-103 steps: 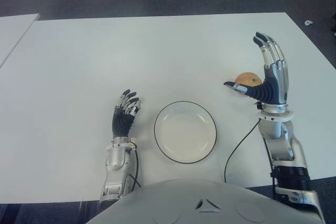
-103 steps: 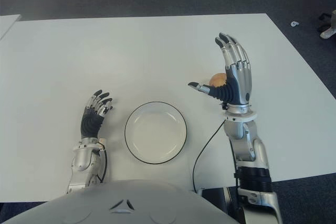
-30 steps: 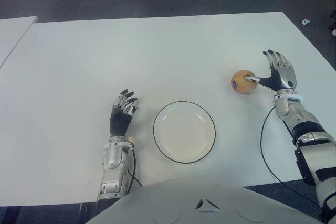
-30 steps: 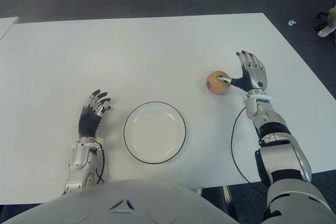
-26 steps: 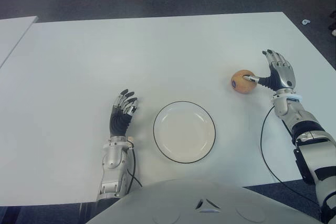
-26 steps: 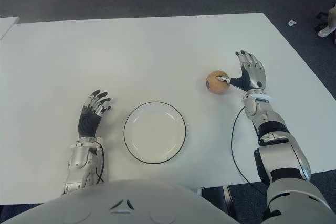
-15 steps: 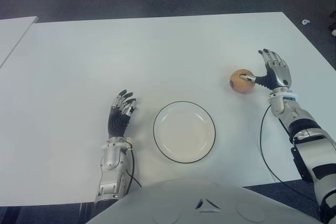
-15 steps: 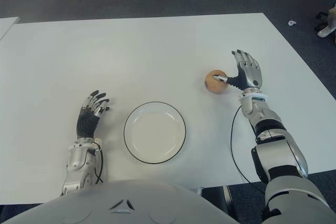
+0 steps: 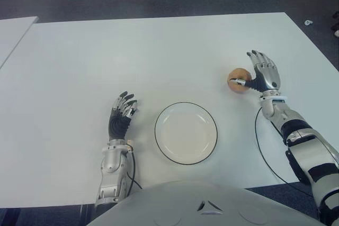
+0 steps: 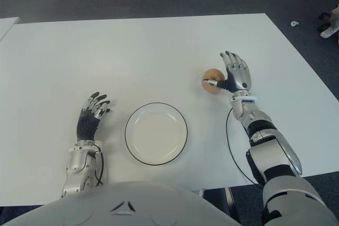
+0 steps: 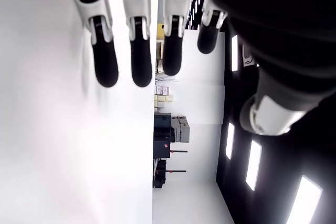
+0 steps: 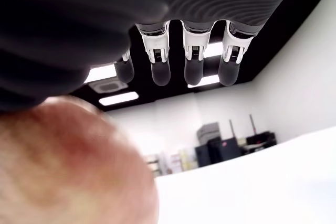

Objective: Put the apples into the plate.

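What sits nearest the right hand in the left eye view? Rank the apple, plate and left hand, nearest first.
From the right hand:
1. Apple, against its thumb side.
2. Plate, toward table centre, nearer the robot.
3. Left hand, left of the plate.

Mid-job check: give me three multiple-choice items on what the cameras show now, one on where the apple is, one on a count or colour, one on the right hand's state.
1. Where is the round orange-yellow apple?
A. on the white table, right of the plate
B. inside the plate
C. by the left hand

2. What colour is the rim of the round white plate?
A. red
B. black
C. gold

3. What is the state of the right hand?
A. shut around the apple and lifted
B. fingers extended, thumb against the apple
C. flat in the plate

Answers:
1 A: the apple sits on the white table, away from the plate, which holds nothing.
2 B: a thin dark line circles the plate.
3 B: its fingers point straight out and do not wrap the fruit.

The left hand shows left of the plate, fingers relaxed.
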Controlling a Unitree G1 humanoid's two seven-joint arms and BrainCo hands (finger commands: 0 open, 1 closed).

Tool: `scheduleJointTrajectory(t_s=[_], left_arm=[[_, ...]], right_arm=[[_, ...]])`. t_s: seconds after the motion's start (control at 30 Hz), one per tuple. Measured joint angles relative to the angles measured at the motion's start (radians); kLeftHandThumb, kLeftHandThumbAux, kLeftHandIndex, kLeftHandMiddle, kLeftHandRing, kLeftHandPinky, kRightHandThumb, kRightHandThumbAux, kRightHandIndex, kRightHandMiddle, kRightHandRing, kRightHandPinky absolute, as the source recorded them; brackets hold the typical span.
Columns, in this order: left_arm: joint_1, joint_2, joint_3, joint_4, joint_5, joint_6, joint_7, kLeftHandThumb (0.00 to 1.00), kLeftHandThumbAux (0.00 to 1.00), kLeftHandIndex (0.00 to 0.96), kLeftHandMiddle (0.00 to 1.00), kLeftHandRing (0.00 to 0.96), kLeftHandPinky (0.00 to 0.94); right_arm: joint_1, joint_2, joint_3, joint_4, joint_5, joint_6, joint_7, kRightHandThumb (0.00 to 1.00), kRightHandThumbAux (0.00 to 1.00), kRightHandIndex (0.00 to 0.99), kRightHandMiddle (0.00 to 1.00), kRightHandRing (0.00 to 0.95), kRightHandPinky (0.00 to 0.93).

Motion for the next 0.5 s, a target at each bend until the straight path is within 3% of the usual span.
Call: scheduleJointTrajectory(t_s=[0.17, 0.5], left_arm=[[0.006, -0.001, -0.005, -0.007, 0.002, -0.001, 0.000, 0.412, 0.572, 0.162, 0.234, 0.299, 0.363], [0.009, -0.003, -0.009, -0.014, 0.019, 0.001, 0.000, 0.412, 0.572, 0.160, 0.233, 0.298, 0.365]], right_arm=[[0.028, 0.024, 0.023, 0.000, -0.001, 0.018, -0.017, 0.377, 0.367, 0.037, 0.102, 0.074, 0.070], [0.030, 0.014, 0.050, -0.010, -0.003, 0.026, -0.028, 0.388, 0.365, 0.034, 0.106, 0.085, 0.061]])
